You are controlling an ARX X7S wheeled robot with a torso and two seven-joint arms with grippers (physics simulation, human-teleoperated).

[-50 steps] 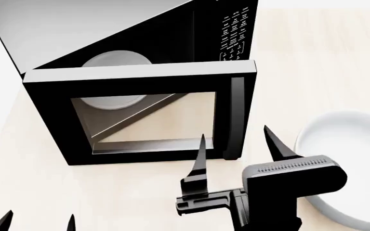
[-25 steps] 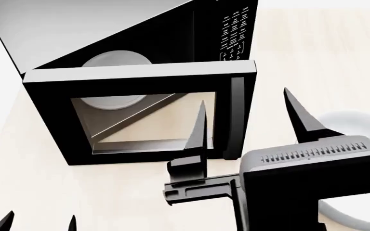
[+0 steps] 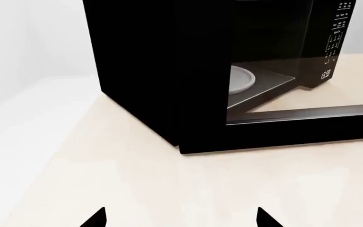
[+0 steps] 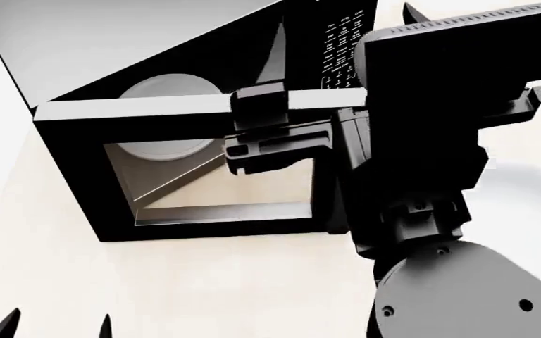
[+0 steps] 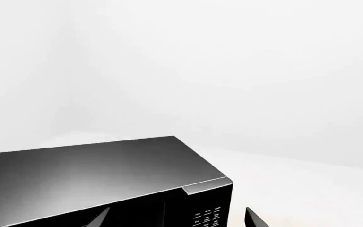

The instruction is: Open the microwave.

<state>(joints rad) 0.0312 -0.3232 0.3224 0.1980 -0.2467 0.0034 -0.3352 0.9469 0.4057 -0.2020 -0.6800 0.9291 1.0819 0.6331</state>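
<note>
**Microwave door swung wide open, right arm raised high in front of it**

Microwave (image 4: pixel 205 84) stands on the pale desk (image 4: pixel 205 289), at the far left part of the head view. Its door (image 4: pixel 214 172) is swung out wide, so that the glass window faces the head camera, and the desk surface is seen through the glass. Inside the cavity the round white turntable plate (image 4: pixel 172 88) is visible. The button panel (image 4: pixel 341 46) with white lettering is at the right side of the oven front. In the left wrist view the clock digits (image 3: pixel 326 74) show below the buttons, and the plate lies behind the open door.

The right tool (image 4: pixel 341 53) is lifted well above the desk and covers much of the head view, in front of the button panel. Its two pointed fingers (image 4: pixel 272 53) stand apart and nothing is between them, so it is spread open. In the right wrist view the finger tips point over the grey top of the oven.

The left tool (image 4: pixel 54 325) stays low, near the bottom edge of the head view, with only its two tips showing. They are separated and hold nothing. At the right edge of the head view a white bowl is partly hidden behind the right arm.
</note>
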